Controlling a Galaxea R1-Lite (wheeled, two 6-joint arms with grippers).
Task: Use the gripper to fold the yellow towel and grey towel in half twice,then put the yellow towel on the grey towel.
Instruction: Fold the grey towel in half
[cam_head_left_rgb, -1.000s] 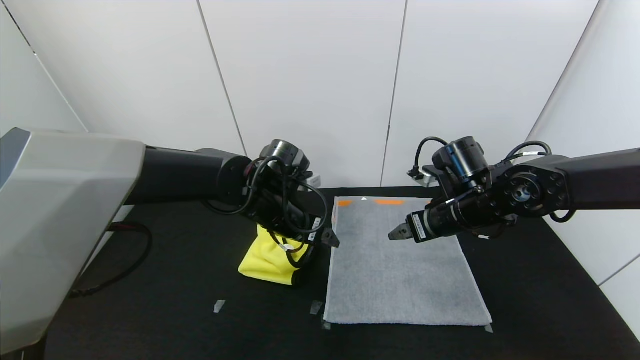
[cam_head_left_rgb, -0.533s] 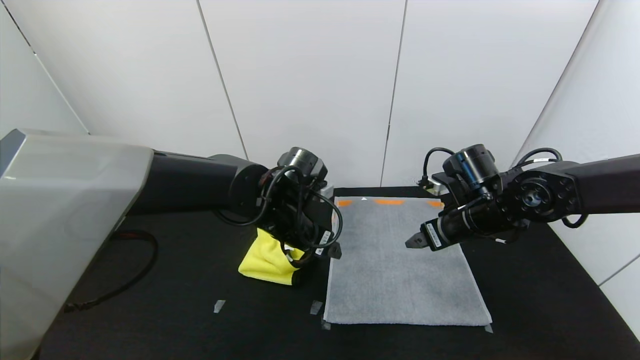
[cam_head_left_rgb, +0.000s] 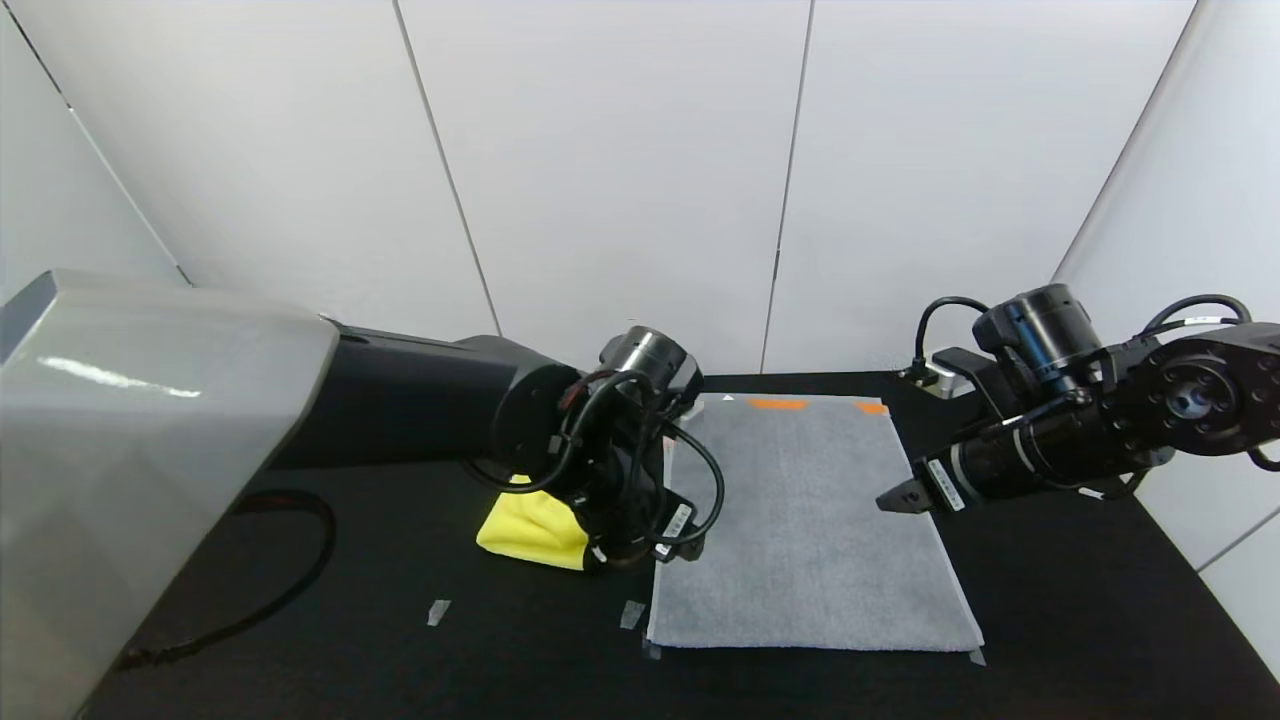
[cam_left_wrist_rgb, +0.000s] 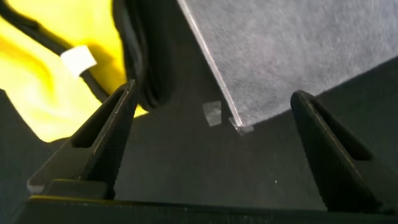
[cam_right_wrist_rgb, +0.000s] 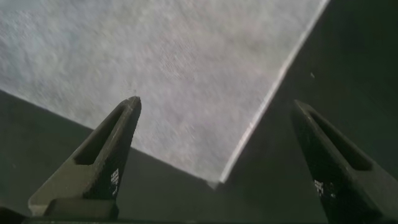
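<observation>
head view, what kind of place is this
Probably a robot test booth: plain white wall panels, a black table with tape markers, and only a grey towel and yellow towel laid out.

The large grey terry towel (cam_head_left_rgb: 810, 520) lies flat on the black table (cam_head_left_rgb: 330, 630). The crumpled yellow plush microfibre towel (cam_head_left_rgb: 530, 528) sits just left of it, seemingly not touching.

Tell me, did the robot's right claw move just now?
Yes. The right gripper slid off the middle of the grey towel toward the robot's right and nearer, and is now at the towel's right edge, jaws open.
</observation>
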